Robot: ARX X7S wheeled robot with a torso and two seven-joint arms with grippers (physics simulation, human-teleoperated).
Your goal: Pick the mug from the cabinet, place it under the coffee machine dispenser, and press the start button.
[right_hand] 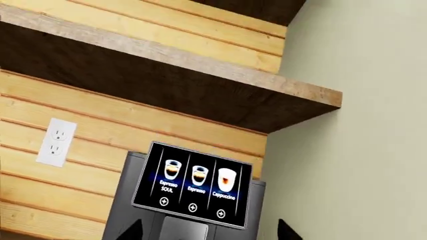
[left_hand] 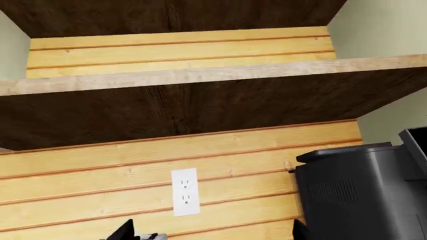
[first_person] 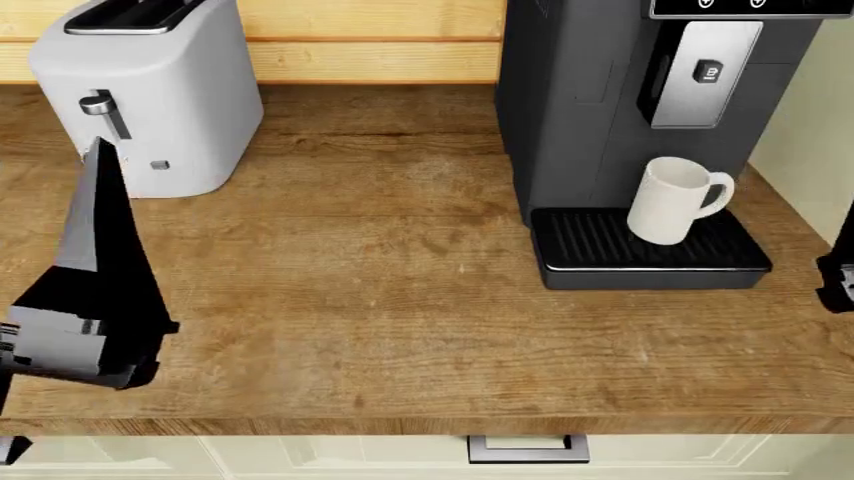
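The white mug (first_person: pixel 674 200) stands upright on the ribbed black tray (first_person: pixel 651 250) of the dark grey coffee machine (first_person: pixel 587 100). It is right below the silver dispenser (first_person: pixel 703 72), handle to the right. Neither gripper touches it. My left gripper (left_hand: pixel 211 233) is open and empty; in the head view its arm (first_person: pixel 94 290) rises beside the toaster. My right gripper (right_hand: pixel 210 232) is open and empty, facing the machine's lit screen (right_hand: pixel 193 182). The screen has three round plus buttons; which one is the start button I cannot tell.
A boxy white toaster (first_person: pixel 154 95) stands at the counter's back left. A wall outlet (left_hand: pixel 185 192) sits on the wood-panel wall, under a wooden shelf (left_hand: pixel 200 75). A pale wall (right_hand: pixel 360 150) borders the machine's right side. The counter's front edge (first_person: pixel 400 420) has a drawer handle (first_person: pixel 527 448) below.
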